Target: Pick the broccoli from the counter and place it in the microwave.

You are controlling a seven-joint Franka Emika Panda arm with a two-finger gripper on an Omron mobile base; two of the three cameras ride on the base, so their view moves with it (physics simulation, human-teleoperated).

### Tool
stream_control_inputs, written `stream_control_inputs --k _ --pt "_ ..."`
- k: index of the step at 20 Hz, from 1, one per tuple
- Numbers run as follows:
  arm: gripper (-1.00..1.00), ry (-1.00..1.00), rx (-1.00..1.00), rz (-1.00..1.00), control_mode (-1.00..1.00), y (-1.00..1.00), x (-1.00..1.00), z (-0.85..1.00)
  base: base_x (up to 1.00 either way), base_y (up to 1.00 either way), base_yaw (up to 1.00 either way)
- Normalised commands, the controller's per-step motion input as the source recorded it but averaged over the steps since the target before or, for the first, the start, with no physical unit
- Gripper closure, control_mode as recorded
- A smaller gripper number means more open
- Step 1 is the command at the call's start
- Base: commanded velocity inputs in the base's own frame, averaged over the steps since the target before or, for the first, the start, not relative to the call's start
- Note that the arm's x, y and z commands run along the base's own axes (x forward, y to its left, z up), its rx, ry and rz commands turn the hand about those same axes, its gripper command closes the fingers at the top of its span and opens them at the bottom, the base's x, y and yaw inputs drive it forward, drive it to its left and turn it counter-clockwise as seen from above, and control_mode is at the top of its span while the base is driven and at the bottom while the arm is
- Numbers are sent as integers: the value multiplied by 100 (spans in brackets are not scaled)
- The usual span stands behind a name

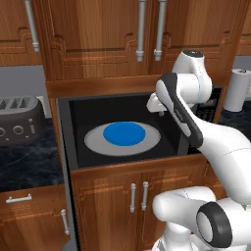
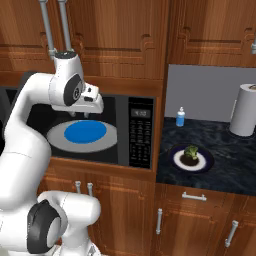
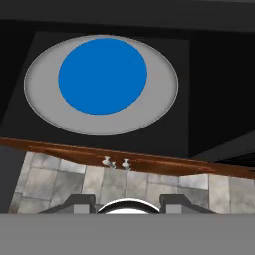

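The white arm's two-finger gripper hangs empty with jaws well apart at the mouth of the large black microwave, above the grey turntable with its blue disc, likely its start pose. The small dark green broccoli sits untouched on a dark round plate on the blue-black marbled counter, at three o'clock from the microwave. The fingertips are plain to see in the hand view

broccoli on plate on counter | microwave left of it | disc on turntable inside
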Motion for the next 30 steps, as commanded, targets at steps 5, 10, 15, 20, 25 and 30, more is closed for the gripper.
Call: stream_control_inputs --k 5,10,15,20,25,30 --pt "-100 0 0 0 -100 -21 -32 -11 0 0 0" --pt "-100 -8 3 7 -100 -87 -81 -30 0 0 0" --pt "-100 -9 1 34 -100 -100 -77 -23 0 0 0" --pt "-100 -14 0 53 -100 -100 -64 -10 0 0 0" --pt "-100 -14 0 53 -100 -100 -28 -7 0 0 0" --pt "-100 -6 0 41 -100 -100 14 -7 0 0 0"
